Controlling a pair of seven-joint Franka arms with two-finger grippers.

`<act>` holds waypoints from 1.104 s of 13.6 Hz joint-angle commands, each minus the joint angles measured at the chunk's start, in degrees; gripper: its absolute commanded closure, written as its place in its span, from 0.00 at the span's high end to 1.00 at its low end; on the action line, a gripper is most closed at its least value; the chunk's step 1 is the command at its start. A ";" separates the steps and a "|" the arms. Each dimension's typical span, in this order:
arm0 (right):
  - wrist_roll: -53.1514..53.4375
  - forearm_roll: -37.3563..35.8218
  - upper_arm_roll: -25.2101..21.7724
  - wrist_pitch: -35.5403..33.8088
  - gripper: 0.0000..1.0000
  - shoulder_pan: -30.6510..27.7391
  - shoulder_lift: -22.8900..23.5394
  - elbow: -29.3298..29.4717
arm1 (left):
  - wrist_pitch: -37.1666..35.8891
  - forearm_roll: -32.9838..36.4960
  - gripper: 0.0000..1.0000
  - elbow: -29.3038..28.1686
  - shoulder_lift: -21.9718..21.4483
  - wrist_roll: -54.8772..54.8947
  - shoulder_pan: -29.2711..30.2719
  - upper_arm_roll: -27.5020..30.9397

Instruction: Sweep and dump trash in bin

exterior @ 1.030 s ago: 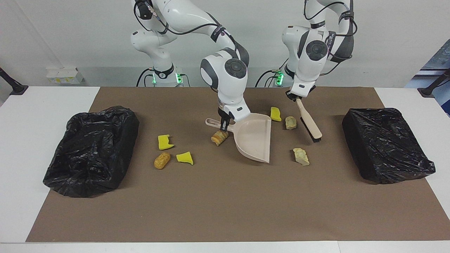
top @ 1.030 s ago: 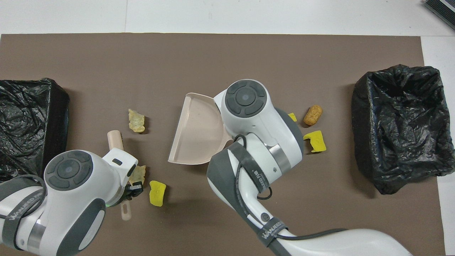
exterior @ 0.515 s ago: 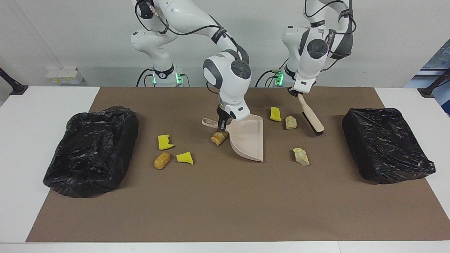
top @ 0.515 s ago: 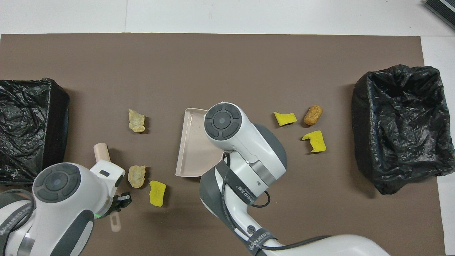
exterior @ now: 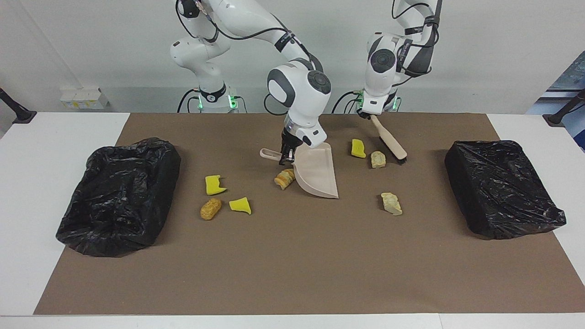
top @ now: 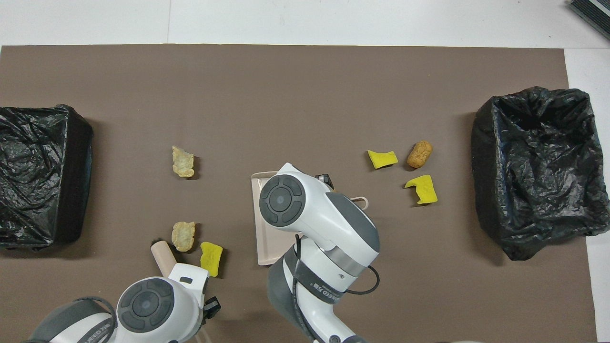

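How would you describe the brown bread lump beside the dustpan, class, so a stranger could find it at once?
Start at the beige dustpan held by the right gripper mid-mat. The bread lump lies right beside the pan, on the side toward the right arm's end of the table. Unlike the smooth orange lump by the yellow sponge scraps, it is ridged and sits alone.

Our right arm (exterior: 256,23) comes in from its base and bends down over the middle of the desk (exterior: 292,274), wrist (exterior: 299,89) tilted, so our right pincer (exterior: 287,155) hangs low with its fingertips clamped together on the handle it carries. Our left arm (exterior: 411,27) folds close to its own base, forearm pointing steeply down. Our left pincer (exterior: 368,115) sits low above the desk's edge nearest us, fully closed on a handle that slants away from it.
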 commanded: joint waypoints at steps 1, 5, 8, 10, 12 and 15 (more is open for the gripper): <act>-0.81 -1.31 0.36 1.94 0.00 -0.38 -1.72 -1.90 | 7.44 -3.10 0.00 -1.16 2.22 -2.58 -2.12 0.92; 1.04 -1.22 0.36 3.08 0.00 -0.55 -1.28 -1.81 | 14.58 -3.11 0.00 0.42 5.83 5.39 -0.89 1.27; 2.09 -0.96 0.36 3.43 0.00 -0.73 -1.19 -1.81 | 15.38 -3.11 0.00 2.62 8.12 13.65 0.52 1.18; 2.53 -0.96 0.36 3.43 0.00 -0.90 -1.19 -1.81 | 15.82 -3.19 0.00 2.97 8.56 20.76 0.52 1.10; 4.55 -0.96 0.36 3.08 0.00 -0.64 -1.37 -1.81 | 15.82 -3.46 0.00 3.24 8.56 25.61 0.00 1.01; 5.52 -0.78 0.36 2.64 0.00 -0.55 -1.45 -1.81 | 15.91 -5.29 0.00 4.11 8.74 29.92 -2.45 0.83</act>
